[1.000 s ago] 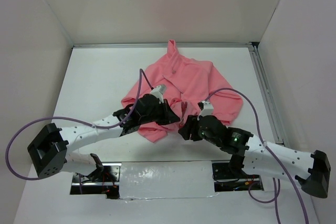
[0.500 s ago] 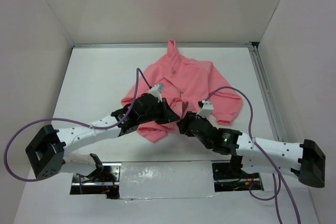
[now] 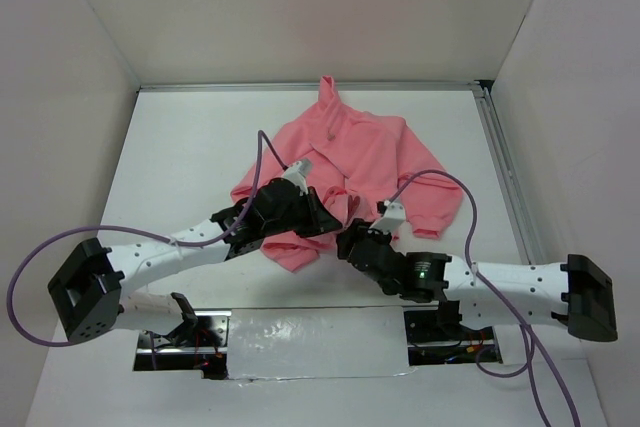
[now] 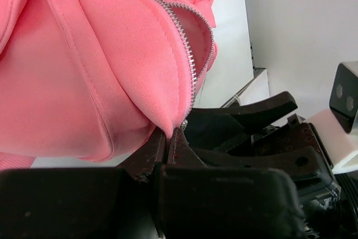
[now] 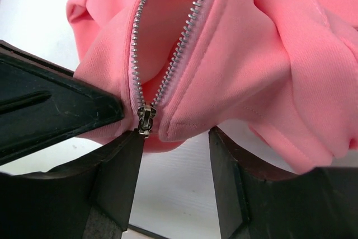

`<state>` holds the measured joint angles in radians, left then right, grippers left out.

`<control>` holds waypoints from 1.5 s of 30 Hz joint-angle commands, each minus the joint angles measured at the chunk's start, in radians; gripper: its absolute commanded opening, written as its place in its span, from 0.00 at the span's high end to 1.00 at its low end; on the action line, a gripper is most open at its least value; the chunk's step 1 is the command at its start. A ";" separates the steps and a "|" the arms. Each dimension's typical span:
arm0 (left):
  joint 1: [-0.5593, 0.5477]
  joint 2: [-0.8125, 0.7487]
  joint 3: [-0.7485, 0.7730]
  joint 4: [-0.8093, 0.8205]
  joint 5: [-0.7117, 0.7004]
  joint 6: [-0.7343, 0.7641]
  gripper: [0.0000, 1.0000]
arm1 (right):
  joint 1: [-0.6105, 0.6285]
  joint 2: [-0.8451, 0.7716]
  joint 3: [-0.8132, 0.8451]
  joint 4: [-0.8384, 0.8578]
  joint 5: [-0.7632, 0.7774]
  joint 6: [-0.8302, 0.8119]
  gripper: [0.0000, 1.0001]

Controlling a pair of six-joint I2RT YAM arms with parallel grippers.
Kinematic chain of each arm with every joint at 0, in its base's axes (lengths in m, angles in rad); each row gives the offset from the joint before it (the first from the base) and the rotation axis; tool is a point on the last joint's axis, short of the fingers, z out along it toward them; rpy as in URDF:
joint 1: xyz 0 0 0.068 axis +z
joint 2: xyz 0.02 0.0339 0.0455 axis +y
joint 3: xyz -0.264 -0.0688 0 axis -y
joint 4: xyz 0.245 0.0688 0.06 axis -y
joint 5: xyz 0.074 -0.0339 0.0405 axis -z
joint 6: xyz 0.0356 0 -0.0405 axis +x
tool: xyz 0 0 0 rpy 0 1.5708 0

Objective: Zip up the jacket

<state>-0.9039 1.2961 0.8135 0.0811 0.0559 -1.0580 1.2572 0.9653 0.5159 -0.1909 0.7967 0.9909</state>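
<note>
- Jacket [image 3: 365,152] lies crumpled at the middle of the desk [image 3: 190,147].
- Left pincer [image 4: 169,137] is clamped tight on the hem, just beside the zipper teeth [image 4: 193,65].
- Right pincer [image 5: 176,144] stands open, with one jaw on either side of the hem corner below the zipper slider [image 5: 145,117].

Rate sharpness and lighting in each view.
Top external: even, soft light, faint shadows, the jacket clear. Left wrist: zipper teeth sharp, left fingers dark and blurred. Right wrist: zipper slider crisp, right fingers soft.
</note>
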 commanded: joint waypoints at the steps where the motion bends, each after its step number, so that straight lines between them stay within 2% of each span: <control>1: -0.007 -0.027 0.042 0.007 0.022 -0.034 1.00 | 0.048 -0.048 0.019 -0.008 0.125 0.133 0.41; 3: -0.006 -0.026 0.056 -0.026 0.022 -0.043 1.00 | 0.067 -0.069 0.036 -0.106 0.156 0.204 0.41; 6: -0.006 -0.032 0.069 -0.033 0.038 -0.045 1.00 | 0.108 -0.109 0.027 -0.140 0.176 0.262 0.41; 8: -0.007 -0.040 0.075 -0.037 0.061 -0.054 1.00 | 0.117 -0.137 -0.013 -0.102 0.184 0.273 0.43; 9: -0.009 -0.044 0.075 -0.037 0.067 -0.056 1.00 | 0.116 -0.145 -0.025 -0.031 0.174 0.264 0.43; 12: -0.013 -0.047 0.091 -0.055 0.078 -0.056 1.00 | 0.116 -0.154 -0.053 0.045 0.144 0.195 0.43; 18: -0.020 -0.064 0.087 -0.041 0.104 -0.062 1.00 | 0.126 -0.116 -0.017 -0.004 0.168 0.207 0.44; 22: -0.026 -0.069 0.087 -0.043 0.110 -0.071 1.00 | 0.142 -0.102 -0.020 0.042 0.170 0.184 0.45; 26: -0.032 -0.073 0.093 -0.050 0.105 -0.074 1.00 | 0.166 -0.088 -0.025 0.033 0.206 0.233 0.45; 33: -0.038 -0.093 0.072 -0.032 0.107 -0.066 1.00 | 0.166 -0.082 -0.016 0.036 0.292 0.229 0.46; 35: -0.038 -0.093 0.069 -0.029 0.104 -0.066 1.00 | 0.165 -0.086 -0.011 0.015 0.306 0.239 0.54; 36: -0.038 -0.093 0.070 -0.029 0.105 -0.069 1.00 | 0.165 -0.091 -0.013 0.019 0.308 0.236 0.60; 37: -0.036 -0.090 0.069 -0.027 0.104 -0.068 1.00 | 0.165 -0.091 -0.014 0.030 0.306 0.226 0.72; 43: -0.039 -0.063 0.091 -0.046 0.091 -0.053 1.00 | 0.165 -0.048 0.024 0.038 0.234 0.114 0.95; 45: -0.043 -0.057 0.099 -0.062 0.065 -0.037 1.00 | 0.165 -0.045 0.041 0.030 0.207 0.080 0.98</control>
<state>-0.9291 1.2400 0.8577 0.0059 0.1116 -1.1046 1.4181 0.9115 0.4988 -0.1722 0.9894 1.1397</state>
